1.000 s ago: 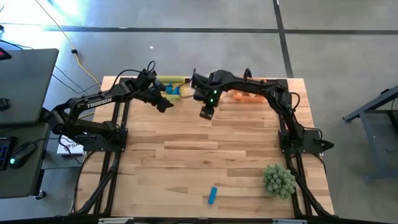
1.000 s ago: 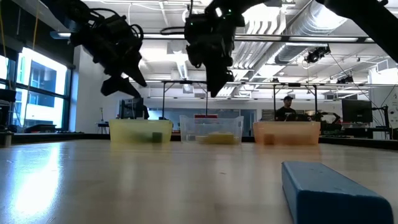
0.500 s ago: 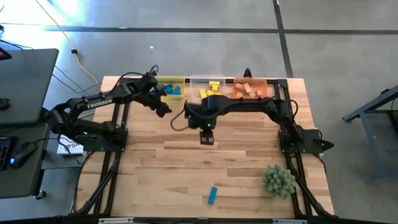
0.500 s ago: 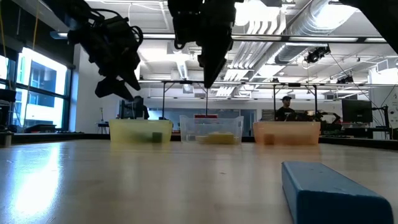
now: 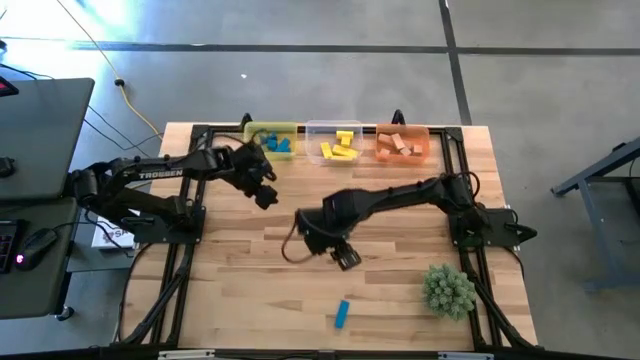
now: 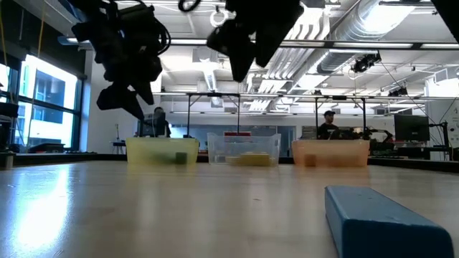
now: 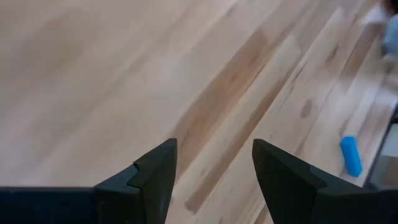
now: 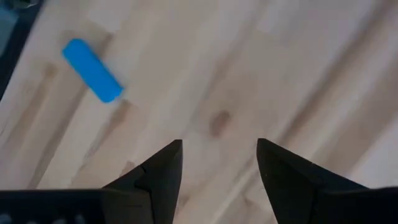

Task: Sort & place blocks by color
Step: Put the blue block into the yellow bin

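Note:
One blue block (image 5: 342, 314) lies flat on the table near its front edge; it also shows in the low view (image 6: 384, 223), the left wrist view (image 7: 351, 155) and the right wrist view (image 8: 92, 70). Other blocks lie sorted in three bins at the far edge: blue ones (image 5: 277, 144), yellow ones (image 5: 339, 148), tan ones (image 5: 401, 145). My right gripper (image 5: 343, 258) hangs open above mid-table, short of the blue block, with nothing between its fingers (image 8: 219, 171). My left gripper (image 5: 262, 195) hangs open and empty over the table's left part (image 7: 214, 168).
A spiky green plant ball (image 5: 448, 290) sits at the near right. The yellow bin (image 5: 270, 131), clear bin (image 5: 335, 132) and orange bin (image 5: 403, 133) stand in a row along the far edge. Bare wood lies between them and the lone block.
My right gripper has swung from beside the bins toward the table's near edge, rolling its wrist, and now hangs over mid-table. My left gripper has drifted from the yellow bin toward the near edge. The blue block has not moved.

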Robot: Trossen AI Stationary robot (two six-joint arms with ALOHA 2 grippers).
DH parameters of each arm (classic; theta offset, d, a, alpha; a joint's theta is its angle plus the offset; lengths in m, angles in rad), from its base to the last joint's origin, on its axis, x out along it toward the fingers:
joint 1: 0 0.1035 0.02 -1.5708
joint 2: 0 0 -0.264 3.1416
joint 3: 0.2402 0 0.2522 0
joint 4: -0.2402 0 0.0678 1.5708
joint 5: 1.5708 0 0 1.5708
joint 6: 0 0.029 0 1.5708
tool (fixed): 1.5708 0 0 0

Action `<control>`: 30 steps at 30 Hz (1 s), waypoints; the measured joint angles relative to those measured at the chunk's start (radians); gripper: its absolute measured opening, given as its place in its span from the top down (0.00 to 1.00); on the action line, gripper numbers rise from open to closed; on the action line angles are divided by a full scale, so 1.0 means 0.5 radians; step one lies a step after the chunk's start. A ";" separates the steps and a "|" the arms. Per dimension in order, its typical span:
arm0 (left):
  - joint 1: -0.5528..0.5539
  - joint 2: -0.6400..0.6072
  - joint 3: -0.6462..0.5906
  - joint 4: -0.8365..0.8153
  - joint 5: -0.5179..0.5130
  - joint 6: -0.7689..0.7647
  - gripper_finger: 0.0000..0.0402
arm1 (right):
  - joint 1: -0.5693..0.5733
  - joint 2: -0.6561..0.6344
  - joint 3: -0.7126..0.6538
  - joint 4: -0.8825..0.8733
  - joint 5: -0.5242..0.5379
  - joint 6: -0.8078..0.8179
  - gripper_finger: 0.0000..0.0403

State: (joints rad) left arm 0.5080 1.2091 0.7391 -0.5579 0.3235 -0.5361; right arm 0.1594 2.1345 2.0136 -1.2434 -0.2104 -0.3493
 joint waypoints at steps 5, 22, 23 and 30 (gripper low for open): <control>-0.247 0.000 0.000 -0.130 -0.211 -0.158 0.50 | 0.193 0.000 0.000 0.098 -0.002 -0.195 0.52; -1.100 0.001 0.000 -0.143 -0.527 -1.002 0.50 | 0.690 0.195 -0.002 0.346 0.133 -0.418 0.52; -1.148 0.001 0.000 -0.144 -0.550 -1.049 0.50 | 0.707 0.215 -0.002 0.346 0.160 -0.417 0.52; -1.398 0.002 0.000 -0.145 -0.683 -1.306 0.50 | 0.760 0.343 -0.002 0.356 0.224 -0.416 0.52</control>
State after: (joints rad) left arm -0.1909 1.2098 0.7391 -0.6304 -0.0178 -1.1893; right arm 0.5396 2.3062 2.0129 -1.0657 -0.0985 -0.5574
